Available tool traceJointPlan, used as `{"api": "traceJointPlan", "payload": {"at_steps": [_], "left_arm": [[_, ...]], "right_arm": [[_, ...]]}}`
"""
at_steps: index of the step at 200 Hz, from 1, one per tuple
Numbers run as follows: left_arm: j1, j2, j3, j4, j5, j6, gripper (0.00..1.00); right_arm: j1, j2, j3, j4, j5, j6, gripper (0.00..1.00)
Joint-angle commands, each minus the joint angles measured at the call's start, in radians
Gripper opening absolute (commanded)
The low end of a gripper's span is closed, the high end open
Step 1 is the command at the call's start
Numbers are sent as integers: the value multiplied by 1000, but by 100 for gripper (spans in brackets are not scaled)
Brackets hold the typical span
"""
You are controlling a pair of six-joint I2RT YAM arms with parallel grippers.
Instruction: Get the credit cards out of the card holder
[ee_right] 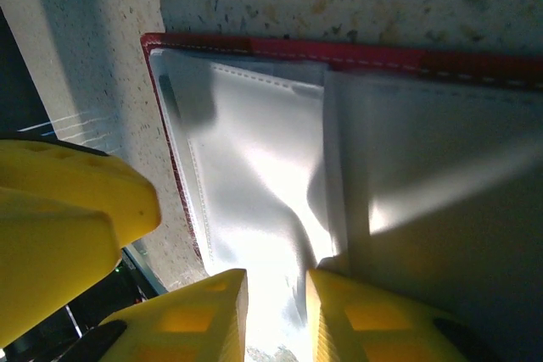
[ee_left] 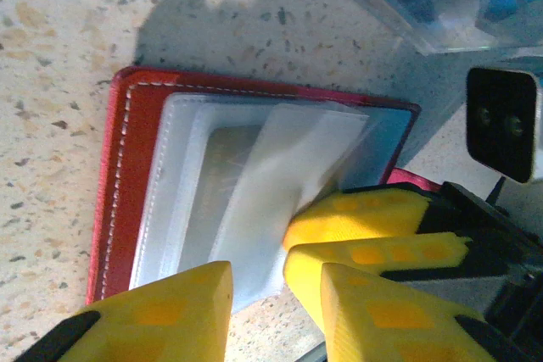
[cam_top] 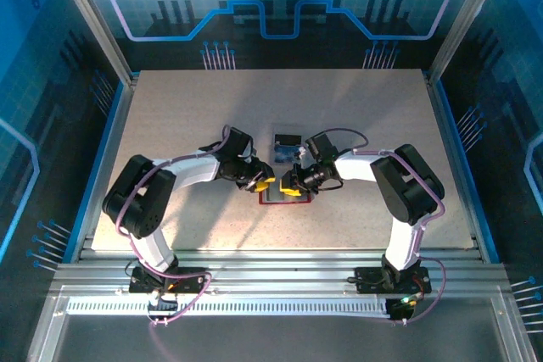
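Observation:
The red card holder (cam_top: 284, 198) lies open on the table between my two grippers, its translucent pocket leaves (ee_left: 212, 184) facing up inside the red stitched border (ee_left: 123, 175). My right gripper (ee_right: 276, 281) is part open around one curled, glaring pocket leaf (ee_right: 280, 209); its yellow fingers (ee_left: 365, 214) reach that leaf's near edge in the left wrist view. My left gripper (ee_left: 271, 286) stands open over the holder's left end, nothing between its pads. A clear plastic case with blue contents stands on the table just beyond the holder. Whether a card sits in the pockets I cannot tell.
Both grippers (cam_top: 261, 182) (cam_top: 293, 184) meet almost tip to tip at the table's middle. The speckled tabletop (cam_top: 170, 116) is bordered by blue rails and aluminium posts. The right wrist's camera block (ee_left: 502, 125) hangs close to my left fingers.

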Motion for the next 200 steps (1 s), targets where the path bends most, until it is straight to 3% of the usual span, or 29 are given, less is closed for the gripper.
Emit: {"api": "traceJointPlan", "payload": {"at_steps": [1,156,200], "left_arm": [[-4,20,19,-26,13,14,37],[-17,54,29,-16,24,18,38],[-23,44,35,10,42,9,28]], "right_arm": [[-12,-8,-21,-4,-9,16,27],[-18,1,-80,112,-57,78,26],[-19,-3,-88,130,-64,89,26]]}}
